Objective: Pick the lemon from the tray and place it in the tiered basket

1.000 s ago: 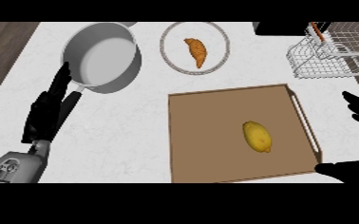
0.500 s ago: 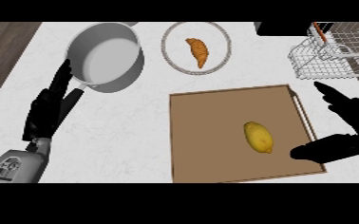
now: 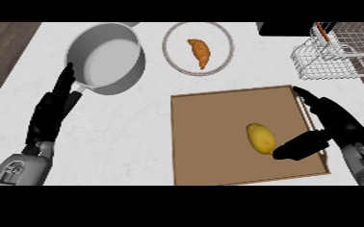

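Right hand [image 3: 328, 127] now farther in over the tray [image 3: 206, 139], lower right, fingers released, thumb beside the lemon [image 3: 261, 138]. Left hand [image 3: 51, 111] unchanged, lower left, fingers straight.

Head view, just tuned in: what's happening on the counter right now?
The right hand is over the tray, open, its thumb right beside the lemon, which lies on the tray, not yet grasped. The tiered basket waits at the far right. The left hand rests open at the left, near the pan. A croissant sits on a plate.
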Tool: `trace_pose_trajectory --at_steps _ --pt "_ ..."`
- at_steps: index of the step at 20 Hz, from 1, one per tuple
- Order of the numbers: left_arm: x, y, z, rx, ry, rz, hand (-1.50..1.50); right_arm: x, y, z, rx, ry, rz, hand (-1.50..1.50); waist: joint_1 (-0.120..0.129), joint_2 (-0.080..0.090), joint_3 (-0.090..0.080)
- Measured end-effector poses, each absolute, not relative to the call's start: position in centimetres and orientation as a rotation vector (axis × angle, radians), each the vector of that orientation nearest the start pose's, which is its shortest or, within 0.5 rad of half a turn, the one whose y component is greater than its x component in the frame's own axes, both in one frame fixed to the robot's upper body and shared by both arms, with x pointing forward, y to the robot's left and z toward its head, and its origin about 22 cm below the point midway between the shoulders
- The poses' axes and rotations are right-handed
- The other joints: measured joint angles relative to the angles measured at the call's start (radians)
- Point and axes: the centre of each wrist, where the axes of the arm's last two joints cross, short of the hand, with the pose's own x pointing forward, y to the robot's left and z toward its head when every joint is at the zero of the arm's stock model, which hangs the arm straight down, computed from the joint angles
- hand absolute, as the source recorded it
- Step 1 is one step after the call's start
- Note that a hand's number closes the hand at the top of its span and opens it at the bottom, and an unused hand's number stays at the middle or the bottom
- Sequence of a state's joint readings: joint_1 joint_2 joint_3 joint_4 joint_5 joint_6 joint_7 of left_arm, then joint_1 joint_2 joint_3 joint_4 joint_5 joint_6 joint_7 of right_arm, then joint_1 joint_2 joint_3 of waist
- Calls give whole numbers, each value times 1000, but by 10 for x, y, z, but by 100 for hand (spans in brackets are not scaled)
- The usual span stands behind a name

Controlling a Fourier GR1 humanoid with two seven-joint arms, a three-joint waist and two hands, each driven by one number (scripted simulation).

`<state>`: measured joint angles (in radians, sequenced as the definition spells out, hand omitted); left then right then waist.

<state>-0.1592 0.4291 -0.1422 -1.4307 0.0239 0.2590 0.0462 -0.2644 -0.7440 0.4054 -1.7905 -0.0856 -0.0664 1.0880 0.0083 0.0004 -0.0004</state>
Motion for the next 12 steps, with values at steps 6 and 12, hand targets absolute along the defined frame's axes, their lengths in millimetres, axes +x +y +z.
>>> trace_pose_trajectory --at_steps 6,12 --pt "277 301 33 436 -1534 -230 0 264 -244 110 -546 -761 615 -150 -4 -1 0" --pt "282 299 32 431 -1536 -232 0 259 -232 105 -614 -768 676 -150 -8 -1 0"
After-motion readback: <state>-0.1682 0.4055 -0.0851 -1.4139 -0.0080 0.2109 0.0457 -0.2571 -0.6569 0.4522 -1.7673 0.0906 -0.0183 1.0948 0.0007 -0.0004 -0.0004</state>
